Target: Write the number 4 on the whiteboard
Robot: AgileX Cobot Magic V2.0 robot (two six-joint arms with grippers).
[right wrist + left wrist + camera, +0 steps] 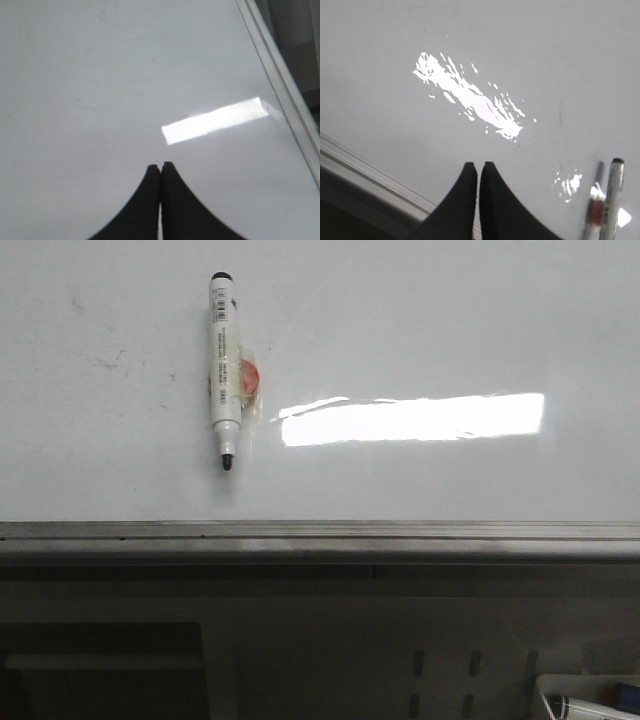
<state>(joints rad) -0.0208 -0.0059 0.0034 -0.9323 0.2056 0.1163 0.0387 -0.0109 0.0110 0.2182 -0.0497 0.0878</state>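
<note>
Whiteboard (420,330): unmarked, no 4 drawn. Marker (222,370): uncapped, lying unheld. Left gripper (478,167), right gripper (160,167): closed, empty.

I am seeing a glossy, smooth whiteboard (420,320) with a brushed grey metal edge rail (320,537); my fingers (150,210) are looking matt black.
</note>
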